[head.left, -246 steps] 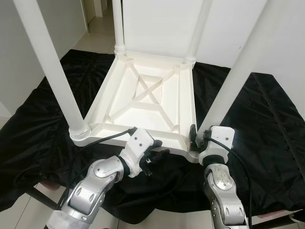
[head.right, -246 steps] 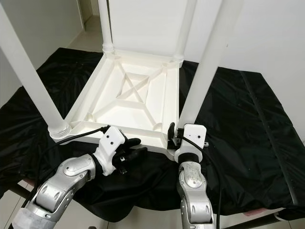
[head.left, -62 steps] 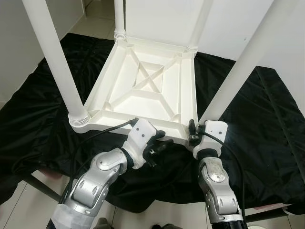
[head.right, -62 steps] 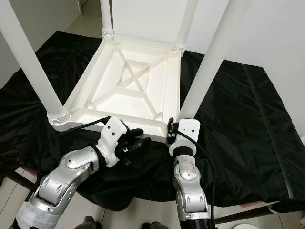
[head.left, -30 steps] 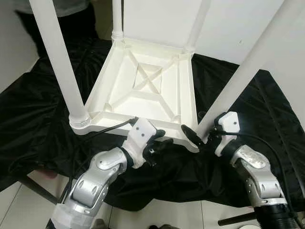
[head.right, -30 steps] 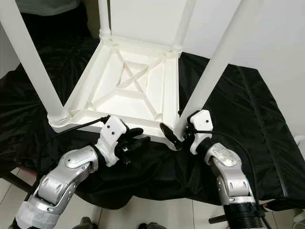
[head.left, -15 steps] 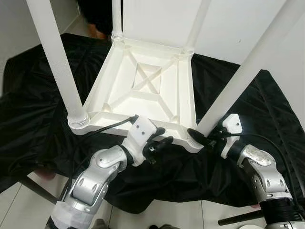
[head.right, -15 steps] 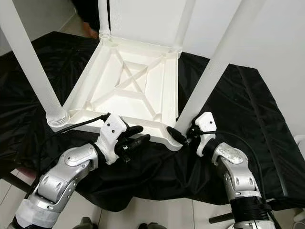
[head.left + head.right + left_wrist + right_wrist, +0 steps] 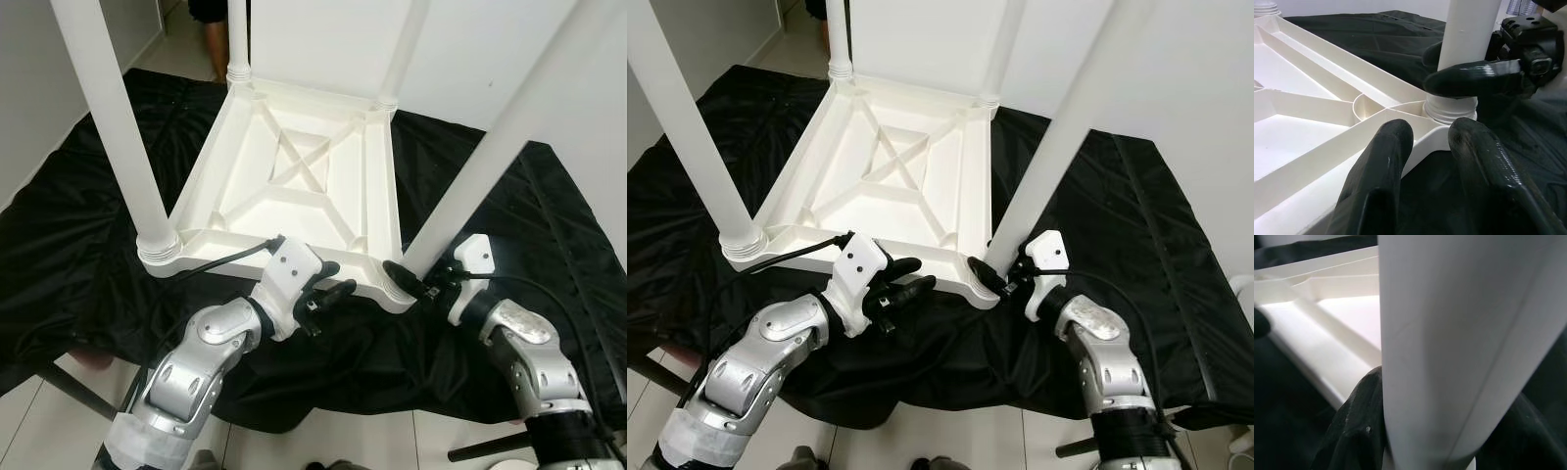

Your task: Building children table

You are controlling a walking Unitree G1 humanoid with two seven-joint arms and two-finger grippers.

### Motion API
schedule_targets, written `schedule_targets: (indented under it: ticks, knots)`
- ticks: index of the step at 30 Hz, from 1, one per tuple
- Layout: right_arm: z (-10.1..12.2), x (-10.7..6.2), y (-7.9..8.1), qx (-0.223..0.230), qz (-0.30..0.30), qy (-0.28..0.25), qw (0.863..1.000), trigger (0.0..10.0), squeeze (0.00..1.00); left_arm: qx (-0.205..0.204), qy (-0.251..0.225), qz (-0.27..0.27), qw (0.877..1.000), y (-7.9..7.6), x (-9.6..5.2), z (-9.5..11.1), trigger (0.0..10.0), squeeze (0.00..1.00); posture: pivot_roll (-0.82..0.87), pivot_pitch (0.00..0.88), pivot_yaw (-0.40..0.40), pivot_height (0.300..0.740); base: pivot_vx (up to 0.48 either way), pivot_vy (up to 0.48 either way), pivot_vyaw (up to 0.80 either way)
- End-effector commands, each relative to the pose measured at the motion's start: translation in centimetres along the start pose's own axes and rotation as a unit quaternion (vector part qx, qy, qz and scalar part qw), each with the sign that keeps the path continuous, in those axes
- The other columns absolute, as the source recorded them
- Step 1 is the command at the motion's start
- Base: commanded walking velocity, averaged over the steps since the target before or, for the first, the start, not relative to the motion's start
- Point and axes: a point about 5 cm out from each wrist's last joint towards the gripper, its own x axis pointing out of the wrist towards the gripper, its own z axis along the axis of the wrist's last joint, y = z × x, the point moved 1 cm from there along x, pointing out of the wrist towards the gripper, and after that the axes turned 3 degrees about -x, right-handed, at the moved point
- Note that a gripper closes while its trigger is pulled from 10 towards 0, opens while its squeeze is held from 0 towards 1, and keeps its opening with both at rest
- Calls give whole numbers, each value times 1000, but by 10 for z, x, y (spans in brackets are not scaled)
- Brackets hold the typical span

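The white plastic children's table [image 9: 390, 186] lies upside down on a black cloth, its four legs pointing up. My right gripper [image 9: 415, 283] is shut around the base of the near-right leg [image 9: 495, 152], just above its socket at the table's corner. In the right wrist view that leg [image 9: 1464, 333] stands between the black fingers [image 9: 1356, 428]. My left gripper [image 9: 329, 280] is at the near rim, left of that corner. Its fingers [image 9: 1382, 166] are apart, one over the rim and one outside it.
The black cloth [image 9: 73, 245] covers a low platform whose near edge drops to a tiled floor [image 9: 59, 431]. The near-left leg [image 9: 113, 127] rises close to my left arm. A white wall stands behind the table. A person's leg [image 9: 214, 34] is at the far left.
My right arm swung out to the right and its gripper closed around the base of the near-right leg. My left gripper stayed at the rim. A person moved behind the table.
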Motion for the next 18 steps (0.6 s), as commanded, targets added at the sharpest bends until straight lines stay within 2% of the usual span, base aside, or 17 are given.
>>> schedule_targets:
  ticks: [1,4,7,9,11,13,17,18]
  knots:
    - [-5,-2,-1,-2,-26,18,999,10000,0,2,8,-2,1000,-2,1,-1,10000,0,59,111,-99,740,0,0,0]
    - [-7,-3,3,5,-58,14,998,10000,0,0,10,-3,1000,-3,1,-3,10000,0,51,112,-91,740,0,0,0]
    - [-9,-3,15,24,-120,9,992,10000,0,-3,12,-10,1000,-6,2,-4,10000,0,48,114,-86,740,0,0,0]
    - [-9,-2,19,31,-133,7,991,10000,0,-3,12,-11,1000,-6,2,-4,10000,0,43,116,-81,740,0,0,0]
    - [-10,0,26,45,-175,11,984,10000,0,-2,11,-12,1000,-5,3,-3,10000,0,41,118,-79,740,0,0,0]
    - [-10,0,27,49,-186,13,981,10000,0,-2,11,-12,1000,-5,3,-3,10000,0,41,118,-79,740,0,0,0]
    - [-17,4,40,58,-261,45,962,10000,0,-2,12,-17,1000,-7,4,-3,10000,0,42,121,-80,740,0,0,0]
    - [-17,4,40,58,-261,45,962,10000,0,-2,12,-17,1000,-7,4,-3,10000,0,42,121,-80,740,0,0,0]
